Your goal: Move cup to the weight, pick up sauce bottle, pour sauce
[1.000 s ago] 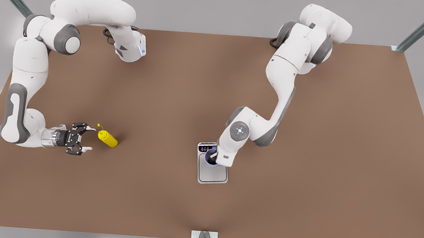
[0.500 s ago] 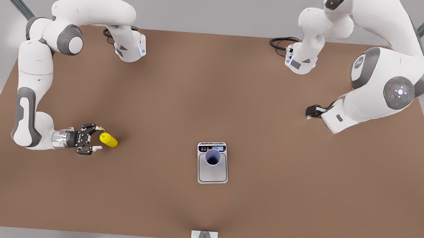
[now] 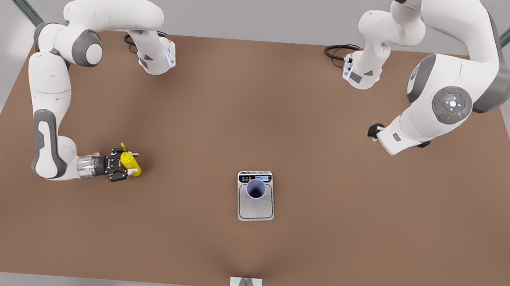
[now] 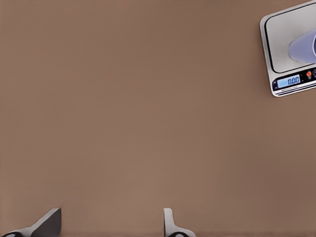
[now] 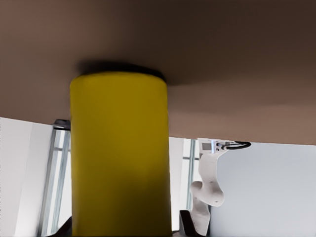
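Plainly "0.00" on the weight (image 4: 280,42) display, cup (image 4: 305,47) atop.

Even soft light, faint shadows; sauce bottle (image 5: 118,153) seemingly blurred close-up.

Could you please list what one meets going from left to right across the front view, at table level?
Right gripper around the sauce bottle → the weight with the cup standing on it → left gripper, waiting off to the front view's right.
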`<act>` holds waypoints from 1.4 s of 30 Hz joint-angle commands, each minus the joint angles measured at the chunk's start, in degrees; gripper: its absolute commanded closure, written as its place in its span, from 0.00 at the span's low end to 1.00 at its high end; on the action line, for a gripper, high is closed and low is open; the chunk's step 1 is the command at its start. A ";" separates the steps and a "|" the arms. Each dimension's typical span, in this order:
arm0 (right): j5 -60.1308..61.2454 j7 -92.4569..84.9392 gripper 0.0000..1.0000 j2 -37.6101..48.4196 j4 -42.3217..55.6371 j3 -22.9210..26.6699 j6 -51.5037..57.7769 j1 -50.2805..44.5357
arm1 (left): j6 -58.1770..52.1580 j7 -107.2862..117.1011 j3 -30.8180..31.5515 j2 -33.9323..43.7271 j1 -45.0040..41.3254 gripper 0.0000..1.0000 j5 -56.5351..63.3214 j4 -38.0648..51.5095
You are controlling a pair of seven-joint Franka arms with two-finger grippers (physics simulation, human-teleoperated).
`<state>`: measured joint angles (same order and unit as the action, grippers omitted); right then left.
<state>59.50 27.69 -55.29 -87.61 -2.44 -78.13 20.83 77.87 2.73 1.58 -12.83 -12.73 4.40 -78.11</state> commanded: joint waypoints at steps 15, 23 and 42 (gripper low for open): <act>-1.23 8.96 0.68 10.99 1.74 1.12 -2.38 -3.87 | -2.02 0.00 0.00 -0.79 -0.02 0.00 0.61 0.33; -1.76 24.96 0.66 19.87 2.09 4.90 -9.15 -17.05 | -7.56 -6.06 -1.67 -1.15 1.56 0.00 -0.71 0.33; -47.55 54.05 0.67 12.22 40.05 -1.16 -13.90 -42.45 | -7.65 -7.03 -1.49 -0.79 1.74 0.00 0.09 0.51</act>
<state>10.93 81.74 -45.04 -44.84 -2.69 -92.21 -22.61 70.23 -4.31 0.09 -13.63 -10.99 4.47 -77.61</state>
